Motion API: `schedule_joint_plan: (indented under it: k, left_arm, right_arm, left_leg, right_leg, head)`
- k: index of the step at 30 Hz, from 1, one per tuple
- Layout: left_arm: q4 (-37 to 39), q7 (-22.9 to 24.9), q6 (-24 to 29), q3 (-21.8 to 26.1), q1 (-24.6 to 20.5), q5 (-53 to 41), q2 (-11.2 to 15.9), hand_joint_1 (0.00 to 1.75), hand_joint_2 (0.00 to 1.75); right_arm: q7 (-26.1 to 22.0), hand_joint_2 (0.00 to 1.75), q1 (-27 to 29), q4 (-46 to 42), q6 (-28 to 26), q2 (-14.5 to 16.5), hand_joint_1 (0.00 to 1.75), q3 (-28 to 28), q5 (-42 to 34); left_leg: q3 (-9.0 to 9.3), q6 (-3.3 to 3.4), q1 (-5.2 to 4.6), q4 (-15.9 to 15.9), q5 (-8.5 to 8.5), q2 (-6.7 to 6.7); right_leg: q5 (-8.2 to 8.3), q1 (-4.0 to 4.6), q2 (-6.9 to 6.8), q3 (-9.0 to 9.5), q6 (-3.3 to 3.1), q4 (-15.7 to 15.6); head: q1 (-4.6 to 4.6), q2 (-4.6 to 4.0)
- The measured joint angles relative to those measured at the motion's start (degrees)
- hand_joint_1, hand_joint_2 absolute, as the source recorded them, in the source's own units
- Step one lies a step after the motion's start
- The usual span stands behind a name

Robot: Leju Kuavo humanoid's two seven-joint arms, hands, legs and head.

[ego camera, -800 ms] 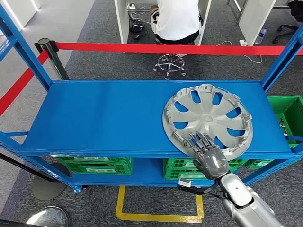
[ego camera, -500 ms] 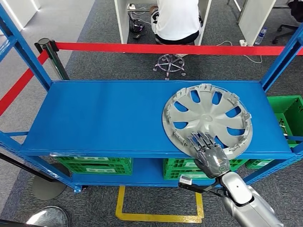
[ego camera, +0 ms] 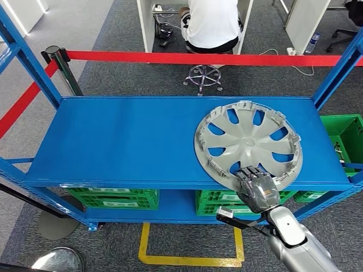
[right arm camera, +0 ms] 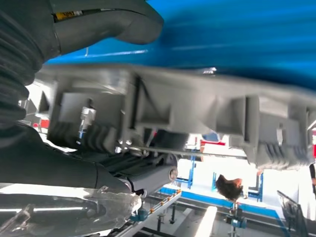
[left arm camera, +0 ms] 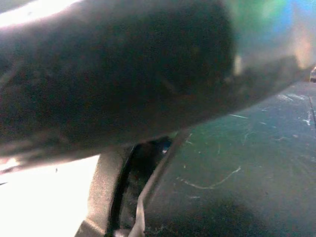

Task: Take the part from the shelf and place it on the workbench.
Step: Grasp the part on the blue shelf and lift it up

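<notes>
The wheel cover point(ego camera: 248, 143) lies flat on the blue shelf point(ego camera: 128, 141), right of centre. Its near rim is clasped by the right hand point(ego camera: 257, 190), fingers curled over. The grip should be secured before lifting.

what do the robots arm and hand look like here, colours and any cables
The right arm is a smooth silver shell. The right hand has a glossy dark grey back and darker segmented fingers. A black cable loops beside the wrist. Close up, a grey ribbed cover and thick grey thumb.
</notes>
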Motion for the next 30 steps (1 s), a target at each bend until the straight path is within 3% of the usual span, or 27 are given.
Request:
schedule_joint_plan:
  k: [8, 15, 18, 22, 26, 30]
  left_arm:
    - [-0.01, -0.17, -0.17, 0.00, 0.04, -0.03, 0.07, 0.00, 0.00]
    - [0.01, -1.90, 0.58, 0.00, 0.18, -0.19, 0.61, 0.00, 0.00]
    - [0.01, -3.90, 1.61, 0.00, 0.34, -0.40, 0.74, 0.00, 0.00]
    - [0.00, -6.28, 3.20, 0.00, 0.61, -0.42, 0.80, 0.00, 0.00]
    - [0.01, -9.41, 3.85, 0.00, 0.90, -0.38, 0.80, 0.00, 0.00]
    - [-0.01, -16.40, 4.15, 0.26, 1.34, 0.97, 0.97, 0.00, 0.00]
  right_arm:
    - [-0.02, 1.75, 1.73, -2.99, 0.47, -0.02, 1.75, -1.07, -0.34]
    - [-0.97, 1.75, 5.86, -10.61, -0.24, -0.71, 1.75, -1.69, 0.71]
    - [-3.80, 1.75, 8.74, -17.21, -3.98, -0.68, 1.75, -2.79, 4.67]
    - [-9.44, 1.75, 12.11, -30.34, -4.93, 1.21, 1.75, -5.54, 10.13]
    - [-9.36, 1.75, 13.02, -42.36, -4.93, 2.31, 1.75, -5.91, 14.22]
    - [-12.57, 1.75, 12.36, -53.53, -5.08, 3.45, 1.75, -6.84, 15.28]
  left_leg:
    - [0.00, 0.00, -0.01, 0.00, 0.00, 0.00]
    - [-0.02, 0.00, 0.00, 0.00, 0.00, 0.00]
    - [-0.07, 0.00, 0.00, 0.00, 0.00, 0.00]
    - [-0.15, 0.00, 0.01, -0.01, -0.01, 0.00]
    - [-0.19, 0.01, 0.00, -0.01, 0.00, -0.02]
    - [-0.16, 0.01, -0.01, -0.01, 0.01, -0.02]
  right_leg:
    - [0.00, 0.00, 0.01, 0.00, 0.00, -0.01]
    - [0.00, 0.00, -0.01, -0.02, 0.00, 0.00]
    - [-0.01, 0.00, -0.01, -0.03, 0.00, 0.00]
    - [-0.02, 0.00, 0.00, -0.06, -0.01, 0.00]
    - [-0.02, 0.00, -0.05, -0.06, -0.01, 0.00]
    - [-0.01, -0.01, -0.05, -0.02, 0.00, -0.01]
  head:
    - [0.01, 0.00]
    - [0.01, 0.00]
    - [0.01, 0.00]
    - [-0.01, 0.00]
    - [0.00, 0.00]
    - [0.01, 0.00]
